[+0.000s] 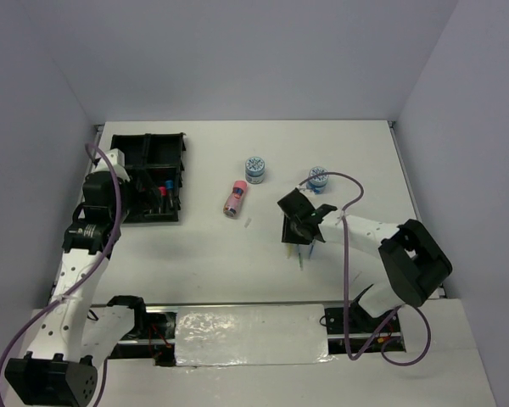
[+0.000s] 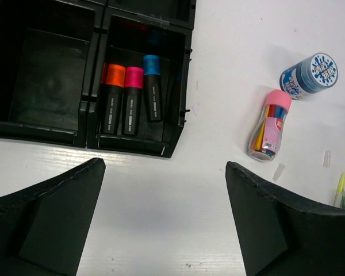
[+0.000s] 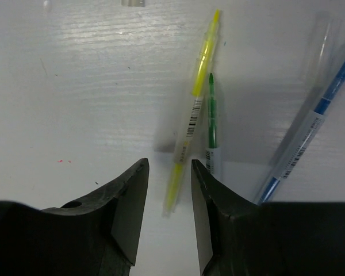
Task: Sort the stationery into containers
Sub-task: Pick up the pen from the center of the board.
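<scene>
The black organiser tray stands at the far left; one compartment holds three black markers capped orange, pink and blue. My left gripper hangs open over bare table just in front of the tray. A pink tube lies mid-table, with two blue-white tubs behind it. My right gripper is low over the table with its jaws narrowly apart. The lower end of a yellow pen lies between them, with a gap on each side. A green pen and a blue pen lie beside it.
Small pale scraps lie on the table near the pink tube. The tray's other compartments look empty. White walls close in the table at the back and sides.
</scene>
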`<state>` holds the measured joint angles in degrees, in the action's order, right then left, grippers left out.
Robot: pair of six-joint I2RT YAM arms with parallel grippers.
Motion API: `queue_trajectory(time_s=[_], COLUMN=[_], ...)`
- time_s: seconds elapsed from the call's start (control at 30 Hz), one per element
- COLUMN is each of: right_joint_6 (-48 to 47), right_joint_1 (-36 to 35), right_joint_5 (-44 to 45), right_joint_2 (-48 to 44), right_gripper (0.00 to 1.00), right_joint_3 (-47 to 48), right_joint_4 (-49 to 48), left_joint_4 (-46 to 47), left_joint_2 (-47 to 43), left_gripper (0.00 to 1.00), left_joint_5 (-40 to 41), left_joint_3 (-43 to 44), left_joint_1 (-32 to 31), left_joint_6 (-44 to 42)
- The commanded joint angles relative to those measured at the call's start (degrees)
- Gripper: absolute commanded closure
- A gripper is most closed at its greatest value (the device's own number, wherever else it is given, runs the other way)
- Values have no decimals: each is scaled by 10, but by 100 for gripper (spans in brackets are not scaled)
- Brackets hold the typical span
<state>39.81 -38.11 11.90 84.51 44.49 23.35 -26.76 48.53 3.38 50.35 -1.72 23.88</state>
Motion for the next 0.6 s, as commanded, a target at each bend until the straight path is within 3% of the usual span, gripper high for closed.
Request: queue_trajectory(time_s=[0.0,0.33,0.43,0.47,0.53,0.57], right_joint_6=[17,25,24,25,25,25], right_joint_1=[-8,-9,-13,-14,-18,-19], right_joint_5=[24,30,26,25,24,25], right_joint_2=[14,66,79,83,87,93], right_gripper=[57,63,70,81,86,98], right_joint_3=[30,39,41,45,50,54], right_joint_4=[-17,-25,-31,-30,-27,-24], left_joint_4=[23,26,25,25,26,26], left_joint_2=[-2,-2,0,0,0,0], left_gripper=[1,1,1,1,1,1], left_joint_5=[-17,-25,-26,-26,-27,-28], left_joint_3=[8,7,8,7,7,7], left_joint_1=[-2,-7,-7,-7,-7,-7], left_joint_6=[-15,-18,-19,-19,-20,-20])
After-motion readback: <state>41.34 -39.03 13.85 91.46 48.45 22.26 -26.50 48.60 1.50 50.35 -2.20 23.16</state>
